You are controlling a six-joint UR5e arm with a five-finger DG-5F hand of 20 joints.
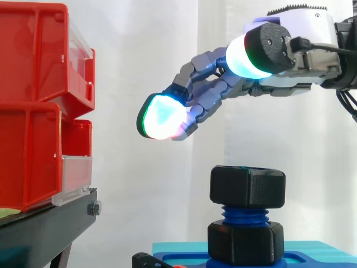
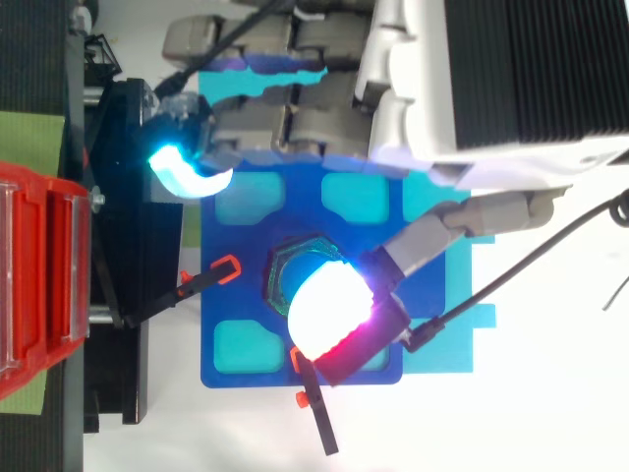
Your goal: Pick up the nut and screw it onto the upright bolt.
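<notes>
Robot hand (image 1: 215, 89) hovers above a black nut (image 1: 248, 187) that sits on top of an upright blue bolt (image 1: 244, 215). Its fingers are loosely stretched and hold nothing. In the side view the leading fingertip pad (image 1: 162, 117), glowing white and green, hangs at about 10 o'clock from the nut and well apart from it, with the arm reaching in from 3 o'clock. Blue threads show between the nut and a second black collar (image 1: 245, 241) at the bolt's foot, which rises from a blue plate (image 2: 236, 339).

From above, another glowing pad hangs over the nut and hides most of it, leaving a hexagonal edge visible at the pad's 10 o'clock. Red bins (image 1: 33, 111) on a black stand (image 1: 50, 223) sit at 9 o'clock. Two black clamps (image 2: 226, 267) with orange tips reach the plate at its 9 and 6 o'clock edges.

The picking up looks done, and the work appears to be in the screwing step. The nut rests on the bolt's end with a band of bare thread beneath it, though how firmly it has caught cannot be told. The next move likely calls for the hand to move down and back to the right in the side view, close fingers and thumb around the nut's flats and turn it. It should stay square to the bolt so the nut neither lifts off nor cross-threads.
</notes>
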